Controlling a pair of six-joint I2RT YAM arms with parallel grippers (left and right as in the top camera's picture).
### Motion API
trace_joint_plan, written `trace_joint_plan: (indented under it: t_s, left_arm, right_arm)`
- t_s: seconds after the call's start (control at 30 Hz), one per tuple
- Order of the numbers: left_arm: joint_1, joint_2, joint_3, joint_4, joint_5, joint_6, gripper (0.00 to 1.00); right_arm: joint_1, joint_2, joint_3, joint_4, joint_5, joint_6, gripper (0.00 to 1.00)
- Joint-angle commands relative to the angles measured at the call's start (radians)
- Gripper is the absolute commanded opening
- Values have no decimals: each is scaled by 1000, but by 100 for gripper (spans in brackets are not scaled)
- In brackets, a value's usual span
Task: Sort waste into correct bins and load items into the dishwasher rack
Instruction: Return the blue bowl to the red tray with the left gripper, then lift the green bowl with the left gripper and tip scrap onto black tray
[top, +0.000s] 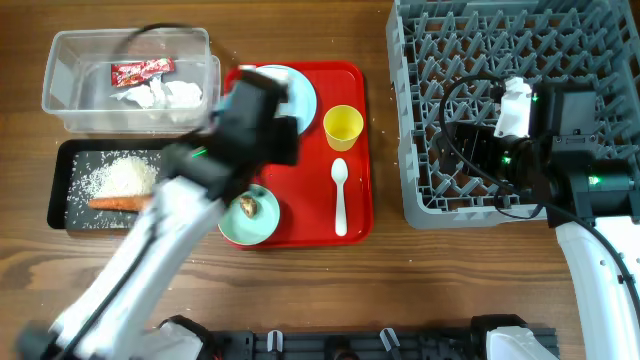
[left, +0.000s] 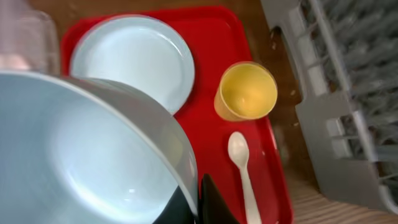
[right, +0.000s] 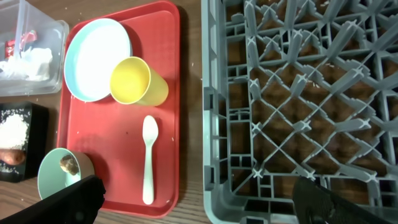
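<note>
Left wrist view, left tool clamped on light blue bowl, right tool spread wide, empty

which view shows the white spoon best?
Right wrist: the white spoon lies whole and large on the red tray. Overhead shows it whole but small; left wrist crops its handle.

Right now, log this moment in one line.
left hand: holds blue bowl over tray | right hand: open over rack | plate, cup, spoon, green bowl: on tray
</note>
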Motion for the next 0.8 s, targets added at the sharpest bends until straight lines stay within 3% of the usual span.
trace_joint_plan:
  t_s: [0.0, 0.13, 0.23, 0.27, 0.33, 0.37, 0.4, 0.63, 0.77]
  left_arm:
    - [-85, 228, 3, 69, -102, 52, 4]
    - [-173, 462, 3, 105, -103, 65, 4]
    - [-192, 513, 3, 91, -103, 65, 4]
    - [-191, 514, 2, 81, -103, 65, 14]
    - [-189, 514, 3, 59, -104, 65, 61]
    - [-181, 505, 8, 31, -103, 52, 72]
    - [-159, 485, 37, -35, -103, 0, 76]
    - [-84, 283, 136, -292, -69, -203, 76]
    - [-74, 284, -37, -285, -45, -236, 66]
  right_arm:
    - [0, -2, 14, 5, 13, -13, 100]
    - [0, -2, 14, 6, 13, -13, 100]
    - [0, -2, 14, 6, 13, -13, 100]
    - [0, -2, 14, 6, 13, -13, 100]
    - [0, -2, 14, 7, 13, -13, 100]
    - [0, 1, 14, 7, 13, -13, 100]
    - [0, 10, 14, 8, 13, -13, 100]
    - [0, 81, 14, 5, 12, -12, 100]
    - [0, 82, 14, 3, 12, -13, 100]
